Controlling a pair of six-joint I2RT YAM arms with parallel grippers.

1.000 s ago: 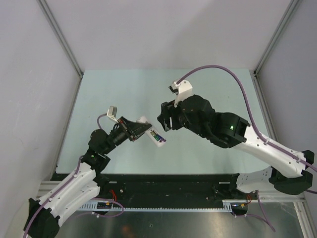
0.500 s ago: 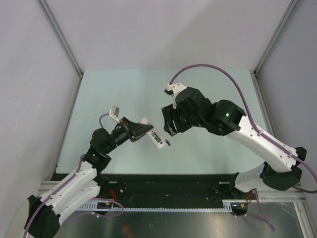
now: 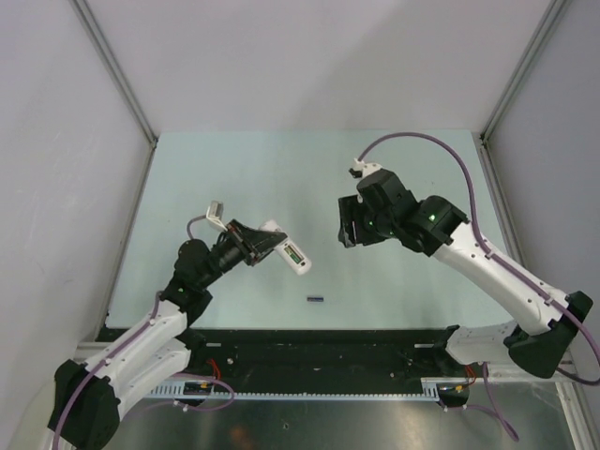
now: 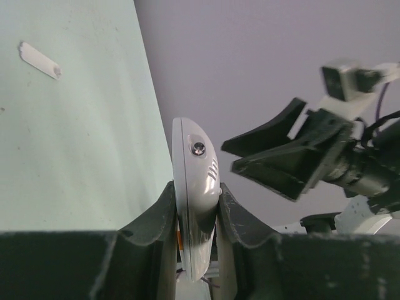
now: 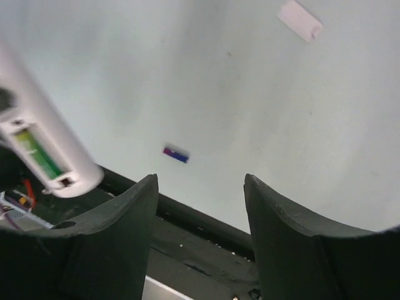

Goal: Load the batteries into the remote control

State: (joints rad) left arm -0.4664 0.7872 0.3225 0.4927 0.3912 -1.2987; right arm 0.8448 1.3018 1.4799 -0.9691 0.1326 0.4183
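My left pincer [image 3: 272, 244] is clenched on the white remote [image 3: 293, 255] and holds it tilted above the table [image 3: 244, 178]. The open back compartment faces up, with a green battery [image 5: 34, 153] seated inside. Just right of it, nearer the arm bases, the purple battery [image 3: 316, 299] lies loose on the table. Farther right, my right pincer [image 3: 347, 225] hangs released and empty. I judge the risk to be that this slim cylinder rolls away or slips from the tips when pinched.
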